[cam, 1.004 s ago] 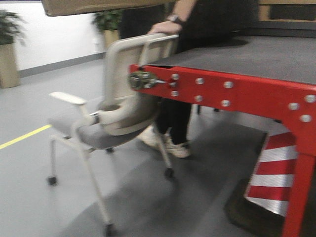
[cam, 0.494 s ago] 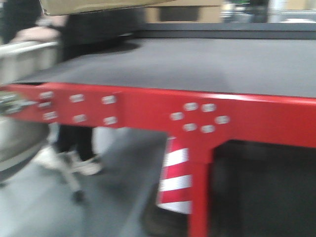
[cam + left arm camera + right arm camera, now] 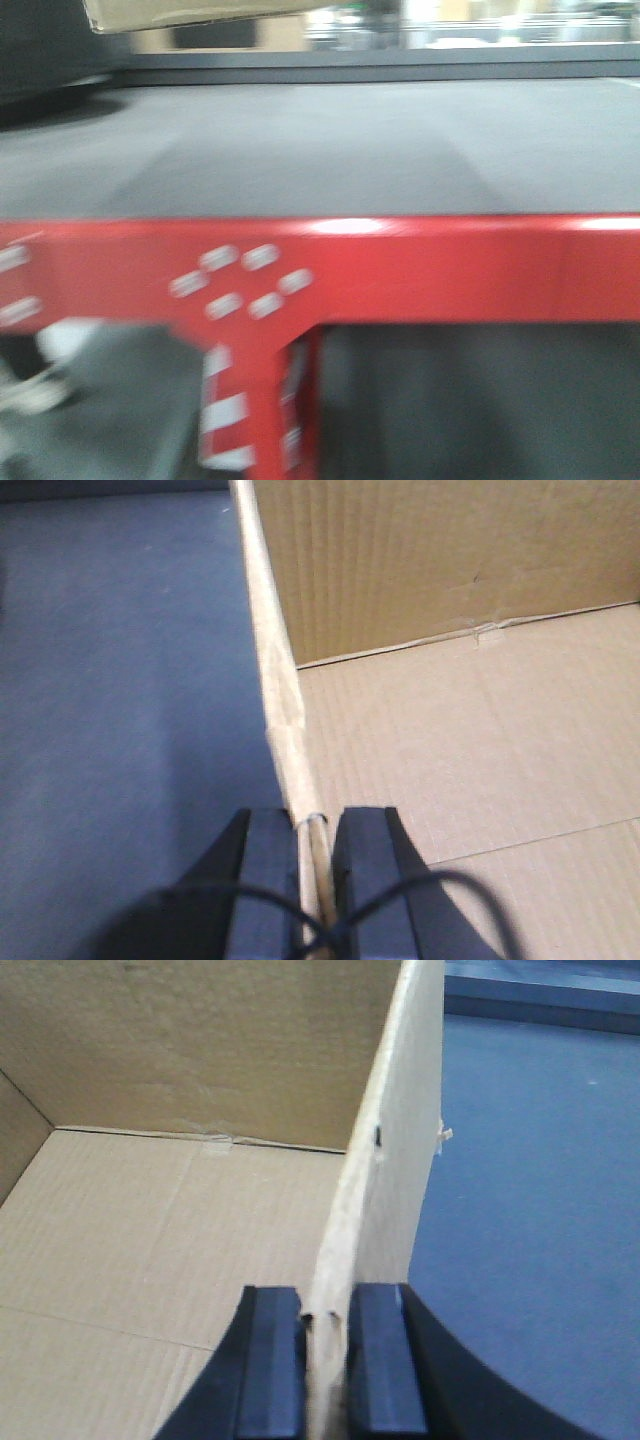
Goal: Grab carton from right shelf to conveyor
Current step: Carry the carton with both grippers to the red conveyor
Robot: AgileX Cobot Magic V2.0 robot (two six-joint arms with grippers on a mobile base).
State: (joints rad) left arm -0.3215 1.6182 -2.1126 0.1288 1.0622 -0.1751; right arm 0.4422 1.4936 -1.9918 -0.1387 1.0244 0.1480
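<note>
I hold the brown carton [image 3: 470, 730] between both arms, open top towards the wrist cameras. My left gripper [image 3: 314, 830] is shut on its left wall. My right gripper [image 3: 327, 1310] is shut on its right wall [image 3: 390, 1160]. In the front view only the carton's lower edge [image 3: 190, 12] shows, at the top left, raised above the conveyor. The conveyor's dark grey belt [image 3: 330, 140] and red frame [image 3: 420, 270] with a cluster of silver bolts [image 3: 240, 280] fill the front view. The belt also shows beside the carton in both wrist views. The right shelf is out of view.
A red-and-white striped cone [image 3: 228, 415] stands under the conveyor beside its red leg [image 3: 265, 410]. A grey shape [image 3: 100, 400] lies low at the left. Blurred shelving [image 3: 450, 25] shows beyond the belt's far edge.
The front view has swung right along the conveyor: the chair slid out of frame to the left, the standing person only partly, and the bolt cluster moved left. The carton stays held.
</note>
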